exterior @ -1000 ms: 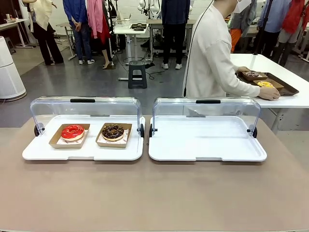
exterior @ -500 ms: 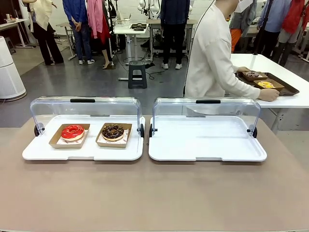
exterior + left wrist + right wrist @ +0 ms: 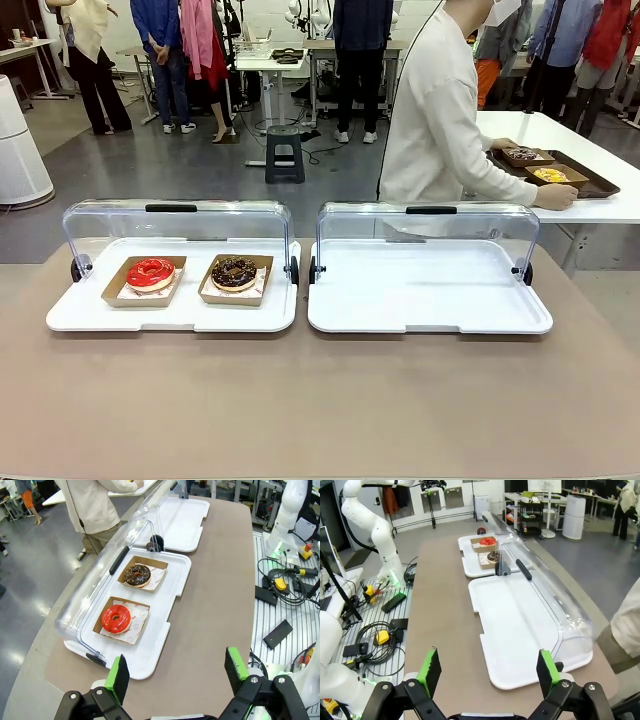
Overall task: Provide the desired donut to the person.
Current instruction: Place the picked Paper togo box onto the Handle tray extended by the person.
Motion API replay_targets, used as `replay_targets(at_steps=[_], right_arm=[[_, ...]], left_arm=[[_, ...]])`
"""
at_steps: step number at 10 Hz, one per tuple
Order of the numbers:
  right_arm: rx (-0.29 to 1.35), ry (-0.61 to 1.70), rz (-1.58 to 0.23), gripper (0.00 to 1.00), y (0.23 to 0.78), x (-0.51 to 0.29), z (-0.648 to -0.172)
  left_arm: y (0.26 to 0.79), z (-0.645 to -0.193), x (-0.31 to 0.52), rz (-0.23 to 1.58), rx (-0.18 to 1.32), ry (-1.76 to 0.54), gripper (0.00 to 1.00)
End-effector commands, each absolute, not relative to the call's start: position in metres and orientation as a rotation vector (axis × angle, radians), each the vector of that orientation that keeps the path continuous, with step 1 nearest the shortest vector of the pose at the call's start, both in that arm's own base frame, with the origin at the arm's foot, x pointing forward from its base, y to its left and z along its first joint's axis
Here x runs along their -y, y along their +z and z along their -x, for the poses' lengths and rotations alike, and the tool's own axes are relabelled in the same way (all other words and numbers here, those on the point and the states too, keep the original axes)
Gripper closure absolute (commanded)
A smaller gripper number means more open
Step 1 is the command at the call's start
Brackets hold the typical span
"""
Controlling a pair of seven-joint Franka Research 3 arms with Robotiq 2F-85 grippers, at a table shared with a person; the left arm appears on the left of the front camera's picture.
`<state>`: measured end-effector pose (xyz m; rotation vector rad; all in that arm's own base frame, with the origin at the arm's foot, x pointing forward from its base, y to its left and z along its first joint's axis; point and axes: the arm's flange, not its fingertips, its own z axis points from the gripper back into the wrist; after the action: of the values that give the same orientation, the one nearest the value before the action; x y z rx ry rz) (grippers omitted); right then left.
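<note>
Two donuts sit on the left white tray (image 3: 70,318), each in its own shallow cardboard boat: the red-glazed donut (image 3: 151,272) toward that tray's outer end and the chocolate donut (image 3: 234,272) beside it, nearer the empty right tray (image 3: 430,320). Both trays have their clear lids (image 3: 175,225) tipped open at the back. Which one is wanted cannot be told yet; the person (image 3: 440,120) stands beyond the right tray, turned toward a side table and a brown tray (image 3: 590,180) of other donuts. The left gripper (image 3: 175,672) hangs over the table short of the left tray, jaws wide apart and holding nothing; the right gripper (image 3: 487,669) does likewise short of the right tray. A donut is probably light, soft and sticky-topped, so squeezing it would mar the glaze. The stiffer cardboard boat rim looks the better hold, pinched lightly so it does not fold.
</note>
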<state>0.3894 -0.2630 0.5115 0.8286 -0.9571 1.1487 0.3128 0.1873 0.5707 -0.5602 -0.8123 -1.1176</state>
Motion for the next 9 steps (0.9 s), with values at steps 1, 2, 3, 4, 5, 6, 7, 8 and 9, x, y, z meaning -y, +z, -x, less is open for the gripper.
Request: replay_targets(at_steps=[1, 2, 3, 4, 5, 6, 7, 8, 9], right_arm=[[0.946, 1.156, -0.827, 0.0, 0.5122, 0.2636, -0.388], [0.946, 1.156, -0.827, 0.0, 0.5122, 0.2636, -0.388], [0.946, 1.156, -0.827, 0.0, 0.5122, 0.2636, -0.388], [0.946, 1.156, -0.827, 0.0, 0.5122, 0.2636, -0.388], [0.946, 1.156, -0.827, 0.0, 0.5122, 0.2636, -0.388], [0.946, 1.156, -0.827, 0.0, 0.5122, 0.2636, -0.388], [0.946, 1.156, -0.827, 0.0, 0.5122, 0.2636, -0.388], [0.946, 1.156, -0.827, 0.0, 0.5122, 0.2636, -0.388], [0.946, 1.156, -0.827, 0.0, 0.5122, 0.2636, -0.388]], left_arm=[[0.571, -0.3132, -0.1864, 0.56, 0.826, -1.123, 0.0], [0.571, -0.3132, -0.1864, 0.56, 0.826, -1.123, 0.0], [0.571, -0.3132, -0.1864, 0.56, 0.826, -1.123, 0.0], [0.571, -0.3132, -0.1864, 0.56, 0.826, -1.123, 0.0], [0.571, -0.3132, -0.1864, 0.56, 0.826, -1.123, 0.0], [0.571, -0.3132, -0.1864, 0.56, 0.826, -1.123, 0.0], [0.571, -0.3132, -0.1864, 0.56, 0.826, -1.123, 0.0], [0.571, -0.3132, -0.1864, 0.56, 0.826, -1.123, 0.0], [0.571, -0.3132, -0.1864, 0.56, 0.826, -1.123, 0.0]])
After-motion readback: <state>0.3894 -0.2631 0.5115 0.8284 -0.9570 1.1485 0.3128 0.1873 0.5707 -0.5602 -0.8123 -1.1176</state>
